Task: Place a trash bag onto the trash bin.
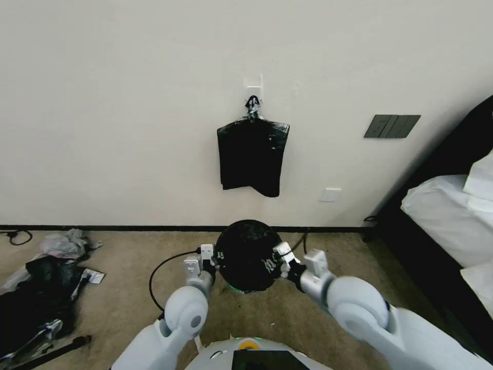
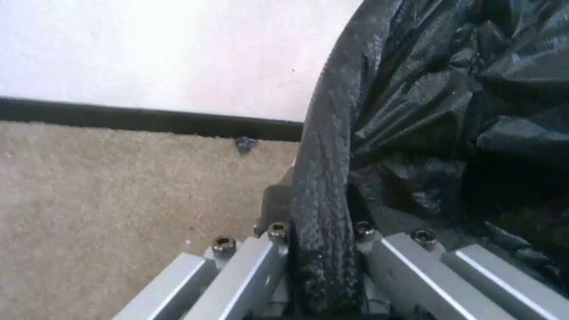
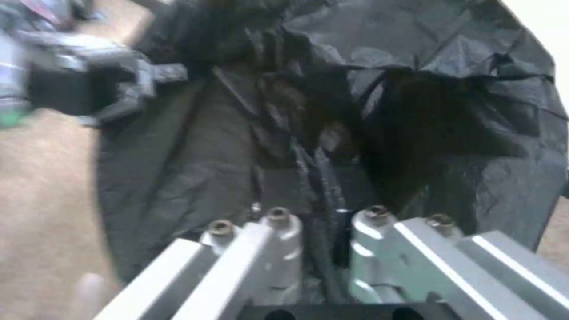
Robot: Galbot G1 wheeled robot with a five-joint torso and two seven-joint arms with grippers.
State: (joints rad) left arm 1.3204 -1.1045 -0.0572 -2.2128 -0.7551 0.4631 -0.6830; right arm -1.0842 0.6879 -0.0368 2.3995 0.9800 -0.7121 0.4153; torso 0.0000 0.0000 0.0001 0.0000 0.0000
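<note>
Left gripper [image 1: 214,261] pinches the edge of the trash bag [image 1: 248,253] at the left rim of the trash bin [image 1: 241,290], while the right gripper, nearly shut, moves over the inside of the bag-lined bin, apparently so the film seats around the rim. Beyond, a sheaf of black bags [image 1: 251,156] hangs on the wall [image 1: 128,128].

Two glossy white arms with rounded, ball-like joint housings and grey cuffs are seen. Each end effector, left [image 1: 215,261] and right [image 1: 281,263], is built of pale grey metal bars fastened with dark socket-head screws. A black cable is looped beside the left arm.
</note>
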